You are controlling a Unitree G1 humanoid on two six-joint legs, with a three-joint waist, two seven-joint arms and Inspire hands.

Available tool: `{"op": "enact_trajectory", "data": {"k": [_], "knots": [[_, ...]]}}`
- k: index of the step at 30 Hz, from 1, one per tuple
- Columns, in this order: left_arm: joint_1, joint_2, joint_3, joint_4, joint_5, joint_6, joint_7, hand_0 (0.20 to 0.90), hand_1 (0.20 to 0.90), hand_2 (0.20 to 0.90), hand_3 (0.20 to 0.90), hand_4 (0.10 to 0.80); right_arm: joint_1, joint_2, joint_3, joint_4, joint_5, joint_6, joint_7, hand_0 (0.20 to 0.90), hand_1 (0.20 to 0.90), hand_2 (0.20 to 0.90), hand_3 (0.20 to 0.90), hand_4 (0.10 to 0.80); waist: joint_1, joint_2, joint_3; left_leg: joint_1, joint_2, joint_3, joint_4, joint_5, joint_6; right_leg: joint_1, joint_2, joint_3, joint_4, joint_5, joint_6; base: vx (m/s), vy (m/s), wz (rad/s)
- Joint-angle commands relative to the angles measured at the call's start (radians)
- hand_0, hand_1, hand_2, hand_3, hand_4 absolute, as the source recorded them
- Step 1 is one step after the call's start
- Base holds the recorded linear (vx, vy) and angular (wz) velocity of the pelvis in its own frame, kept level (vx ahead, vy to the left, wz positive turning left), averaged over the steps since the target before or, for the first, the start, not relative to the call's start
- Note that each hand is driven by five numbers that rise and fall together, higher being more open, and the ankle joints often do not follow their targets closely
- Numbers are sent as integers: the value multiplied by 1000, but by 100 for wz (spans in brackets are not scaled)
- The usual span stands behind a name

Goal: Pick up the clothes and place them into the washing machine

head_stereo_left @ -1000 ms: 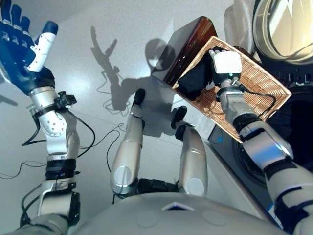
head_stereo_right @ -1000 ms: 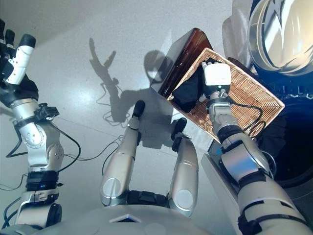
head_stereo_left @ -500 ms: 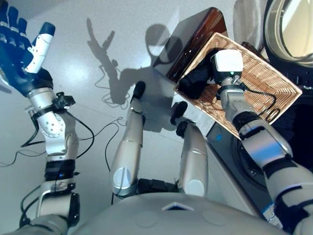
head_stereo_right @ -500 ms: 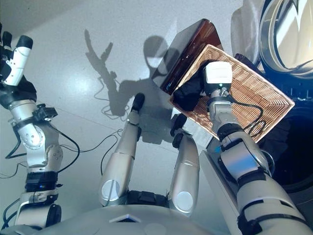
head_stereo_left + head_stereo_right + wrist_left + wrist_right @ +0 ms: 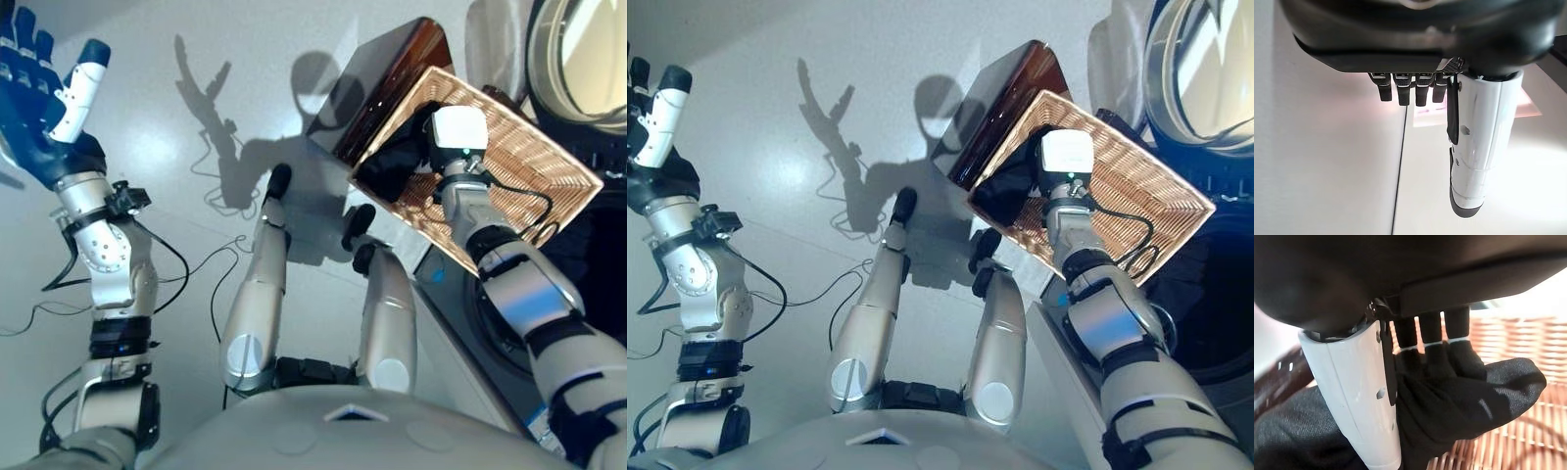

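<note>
A black garment (image 5: 390,163) lies bunched at the left end of a wicker basket (image 5: 534,157). My right hand (image 5: 1354,387) reaches into the basket from the lower right. Its fingers (image 5: 1431,340) curl down into the black garment (image 5: 1488,391), with the white-covered thumb pressed against the cloth on the other side. The cloth bulges up between them. My left hand (image 5: 41,103) is raised high at the far left over the floor, open and holding nothing; the left wrist view shows its straight thumb (image 5: 1476,142).
The basket rests tilted on a dark brown glossy stand (image 5: 384,67). The washing machine's round door (image 5: 578,49) stands open at the upper right, above the machine's dark front (image 5: 600,245). Pale floor (image 5: 196,176) stretches to the left.
The camera has shifted slightly. My right hand's fingers, stretched out over the cloth a second ago, have sunk and curled into the black garment, which now bunches higher. The left hand barely moved.
</note>
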Motion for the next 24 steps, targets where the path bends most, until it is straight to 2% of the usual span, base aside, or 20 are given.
{"op": "enact_trajectory", "data": {"k": [1,5,12,21,24], "knots": [[-6,48,22,-62,-3,-127,-15,900,900,900,900,800,21,-43,-67,49,124,-1,-77,200,200,200,200,300,-2,9,-87,53,-41,32,-50,-35,15,94,35,17,-149,44,19,43,66,-13],[-2,51,0,-34,-25,-123,-45,900,900,900,900,800,50,-56,-134,52,217,-26,-95,200,200,200,200,300,-17,13,-105,142,-42,51,-104,-26,27,180,29,44,-214,69,25,50,82,-16],[22,37,-7,-5,-48,-121,-79,900,900,900,900,800,122,-54,-196,35,280,-56,-95,200,200,200,200,300,-41,21,-143,255,-36,76,-173,-17,41,284,22,88,-302,96,33,66,59,-20],[65,8,3,39,-59,-118,-91,900,900,900,900,800,269,6,-366,-72,478,-141,-132,200,200,200,200,300,-88,28,-221,386,-19,126,-276,-4,52,399,3,159,-439,153,56,60,45,-21],[87,-5,23,43,-51,-119,-80,900,900,900,900,800,334,35,-463,-135,596,-193,-151,200,200,200,200,300,-104,34,-248,410,-19,144,-291,-10,55,416,-8,187,-474,172,63,57,29,-25]]}}
